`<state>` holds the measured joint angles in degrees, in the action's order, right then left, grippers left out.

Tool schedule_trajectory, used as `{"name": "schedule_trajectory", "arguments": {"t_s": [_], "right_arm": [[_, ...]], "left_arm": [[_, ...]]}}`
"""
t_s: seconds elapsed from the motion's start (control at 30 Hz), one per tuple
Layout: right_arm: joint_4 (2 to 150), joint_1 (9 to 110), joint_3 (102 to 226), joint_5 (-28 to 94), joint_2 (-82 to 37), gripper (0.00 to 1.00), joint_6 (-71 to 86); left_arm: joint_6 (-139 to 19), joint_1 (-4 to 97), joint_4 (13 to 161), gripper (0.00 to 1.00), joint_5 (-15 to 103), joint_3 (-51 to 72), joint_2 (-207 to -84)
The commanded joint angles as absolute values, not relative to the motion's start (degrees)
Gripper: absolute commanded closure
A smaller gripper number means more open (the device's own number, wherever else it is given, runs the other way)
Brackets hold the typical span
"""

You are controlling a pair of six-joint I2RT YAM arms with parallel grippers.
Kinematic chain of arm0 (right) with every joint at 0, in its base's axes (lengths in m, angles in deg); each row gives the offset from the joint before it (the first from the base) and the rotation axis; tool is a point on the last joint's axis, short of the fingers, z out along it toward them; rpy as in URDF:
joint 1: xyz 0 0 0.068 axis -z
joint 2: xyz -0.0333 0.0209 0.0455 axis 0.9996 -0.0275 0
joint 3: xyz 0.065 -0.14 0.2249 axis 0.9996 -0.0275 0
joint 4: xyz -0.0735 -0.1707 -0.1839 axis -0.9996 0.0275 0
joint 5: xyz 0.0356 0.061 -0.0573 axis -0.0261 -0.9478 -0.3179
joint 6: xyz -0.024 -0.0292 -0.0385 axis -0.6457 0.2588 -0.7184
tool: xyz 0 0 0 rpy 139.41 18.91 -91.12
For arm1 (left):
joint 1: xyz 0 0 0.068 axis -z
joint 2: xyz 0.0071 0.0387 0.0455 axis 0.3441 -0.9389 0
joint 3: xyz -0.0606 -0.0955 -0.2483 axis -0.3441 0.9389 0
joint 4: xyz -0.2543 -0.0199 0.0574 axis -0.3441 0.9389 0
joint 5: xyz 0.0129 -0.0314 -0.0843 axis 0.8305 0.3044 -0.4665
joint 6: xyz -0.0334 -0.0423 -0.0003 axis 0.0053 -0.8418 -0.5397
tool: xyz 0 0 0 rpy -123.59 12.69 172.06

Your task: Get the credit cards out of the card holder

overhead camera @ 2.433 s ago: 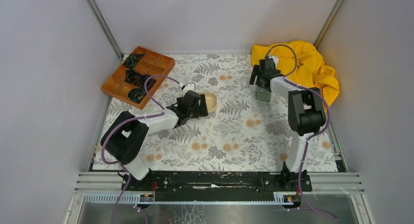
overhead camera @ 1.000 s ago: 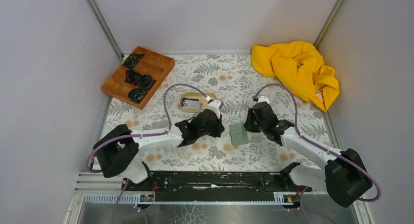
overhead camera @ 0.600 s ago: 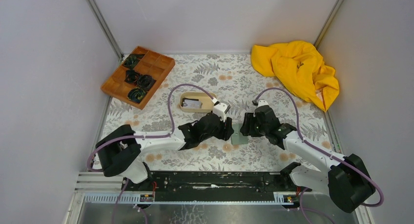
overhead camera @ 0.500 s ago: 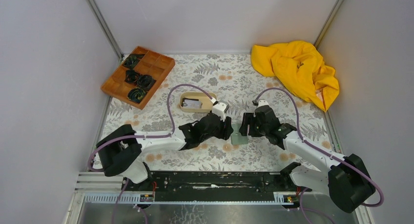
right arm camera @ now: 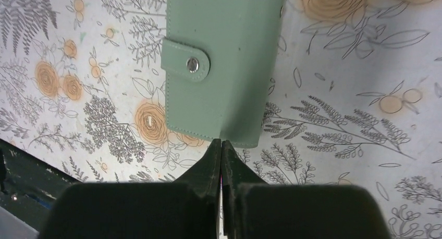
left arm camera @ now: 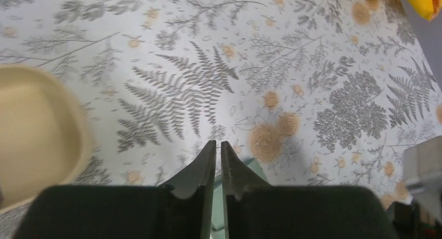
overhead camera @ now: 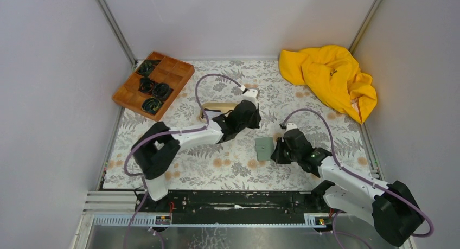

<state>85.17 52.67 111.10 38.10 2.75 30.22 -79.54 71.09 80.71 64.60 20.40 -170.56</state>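
The card holder [overhead camera: 264, 148] lies flat on the floral cloth, a pale grey-green wallet [right arm camera: 229, 51] folded closed with its snap tab [right arm camera: 186, 65] fastened. My right gripper [overhead camera: 275, 150] is shut, its tips [right arm camera: 221, 141] meeting the wallet's near edge, with nothing held. My left gripper [overhead camera: 255, 116] hovers beside the beige tray, away from the wallet. Its jaws [left arm camera: 218, 142] stand almost together with nothing held. No credit cards are visible.
The beige oval tray [overhead camera: 214, 107] sits just left of my left gripper, its rim [left arm camera: 31, 119] close in the left wrist view. A brown wooden compartment tray [overhead camera: 153, 83] holds dark coils at the back left. A crumpled yellow cloth [overhead camera: 331, 78] lies at the back right.
My left gripper has left the wallet and swung back towards the beige tray, jaws closed to a slit. My right gripper has drawn slightly nearer and shut. The wallet stays in place.
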Motion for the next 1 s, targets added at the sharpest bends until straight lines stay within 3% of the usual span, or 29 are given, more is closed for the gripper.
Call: {"name": "schedule_trajectory", "arguments": {"t_s": [0.0,0.37,0.97], "right_arm": [[82.15,50.87,108.75,36.69,2.35,1.00,33.24],[75.87,50.96,106.12,36.59,-3.48,1.00,36.43],[76.40,60.89,113.90,32.29,-6.69,1.00,31.63]], "left_arm": [[-77.54,71.86,83.68,0.90,59.29,14.52,-176.81],[-78.92,74.44,83.15,0.95,58.11,17.23,-184.32],[-83.50,75.50,79.40,0.97,59.40,34.49,-171.42]]}}
